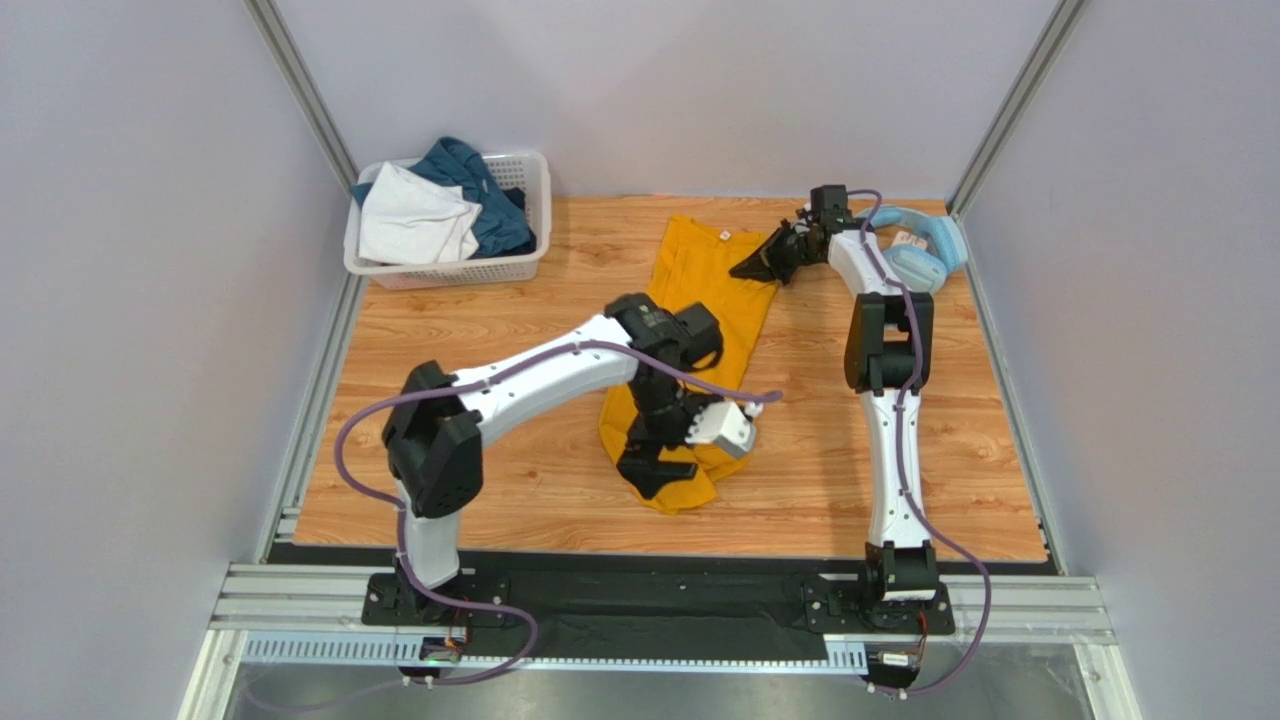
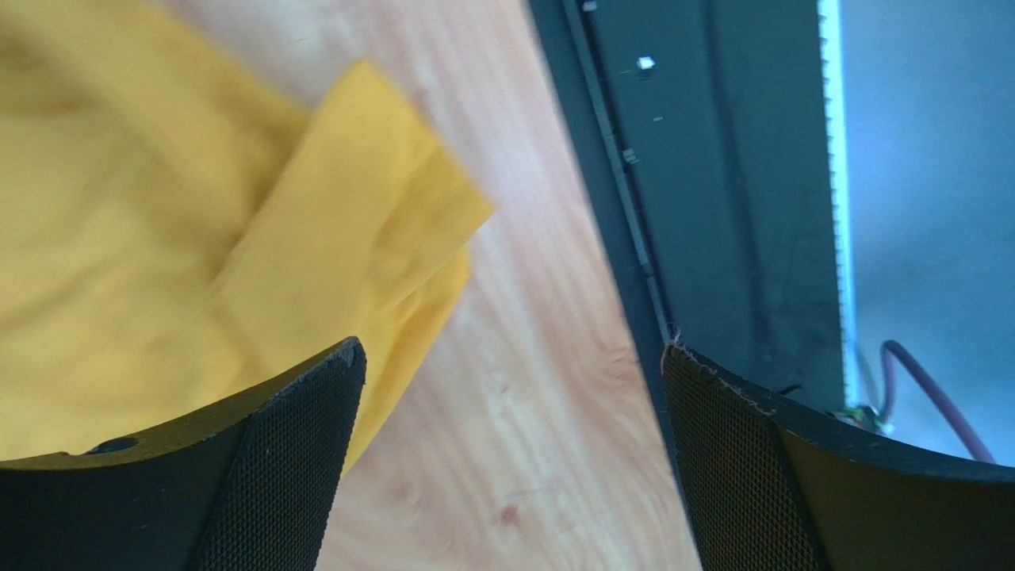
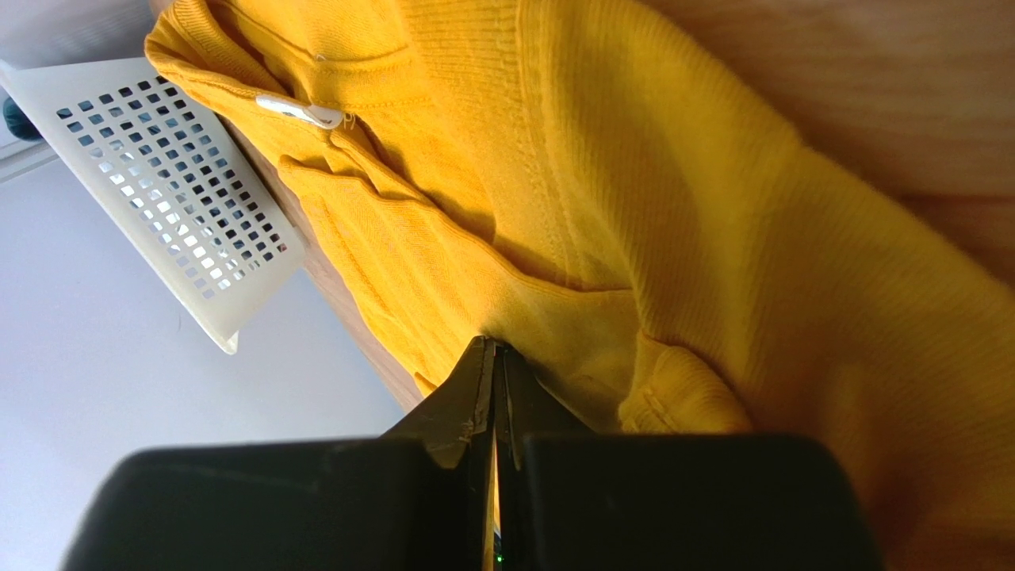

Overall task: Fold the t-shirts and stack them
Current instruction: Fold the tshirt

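A mustard-yellow t-shirt [image 1: 706, 285] lies lengthwise on the wooden table, bunched at its near end. My left gripper [image 1: 672, 468] hovers over that near end. In the left wrist view it [image 2: 510, 349] stands wide open with only bare wood between its pads, and the yellow cloth [image 2: 119, 238] lies beside and under the left finger [image 2: 286, 476]. My right gripper [image 1: 751, 267] is at the shirt's far right edge. In the right wrist view it [image 3: 492, 347] is shut on a fold of the yellow shirt [image 3: 715, 238]. A white garment [image 1: 413, 218] and a teal-blue one [image 1: 481, 188] lie in the basket.
The white lattice basket [image 1: 451, 272] stands at the far left corner, and its wall [image 3: 179, 202] also shows in the right wrist view. Light-blue headphones [image 1: 909, 248] lie at the far right, just behind the right arm. The black base rail [image 2: 727, 179] runs along the table's near edge.
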`<control>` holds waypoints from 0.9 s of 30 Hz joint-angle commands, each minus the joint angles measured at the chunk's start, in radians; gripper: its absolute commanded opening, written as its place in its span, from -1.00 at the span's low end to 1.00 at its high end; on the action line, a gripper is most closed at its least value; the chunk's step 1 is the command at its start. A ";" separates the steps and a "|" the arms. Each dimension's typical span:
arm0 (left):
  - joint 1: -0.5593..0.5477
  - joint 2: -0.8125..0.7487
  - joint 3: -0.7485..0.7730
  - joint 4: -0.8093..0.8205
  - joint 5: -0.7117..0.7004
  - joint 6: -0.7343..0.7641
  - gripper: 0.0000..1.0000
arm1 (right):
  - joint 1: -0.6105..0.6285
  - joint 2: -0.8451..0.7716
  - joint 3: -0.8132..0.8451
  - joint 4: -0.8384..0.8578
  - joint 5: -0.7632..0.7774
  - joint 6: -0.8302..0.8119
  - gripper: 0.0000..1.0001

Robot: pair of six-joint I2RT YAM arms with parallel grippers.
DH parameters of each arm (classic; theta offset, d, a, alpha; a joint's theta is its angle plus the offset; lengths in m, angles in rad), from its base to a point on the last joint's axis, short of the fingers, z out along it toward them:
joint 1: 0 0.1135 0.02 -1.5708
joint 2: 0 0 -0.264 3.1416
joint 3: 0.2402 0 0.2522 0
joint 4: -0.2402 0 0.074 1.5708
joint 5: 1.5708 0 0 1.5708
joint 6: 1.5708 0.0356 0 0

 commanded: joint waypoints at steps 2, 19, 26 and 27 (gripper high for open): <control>-0.074 0.113 -0.031 -0.084 0.067 -0.045 0.99 | -0.013 0.000 -0.021 -0.075 0.110 -0.043 -1.00; -0.030 0.467 0.224 -0.013 0.096 -0.190 0.99 | -0.012 -0.006 -0.038 -0.071 0.095 -0.053 -1.00; -0.030 0.534 0.252 0.054 0.029 -0.245 0.99 | -0.012 -0.008 -0.053 -0.059 0.083 -0.060 -1.00; -0.030 0.540 0.249 0.077 0.020 -0.254 0.99 | -0.013 -0.007 -0.055 -0.055 0.081 -0.060 -1.00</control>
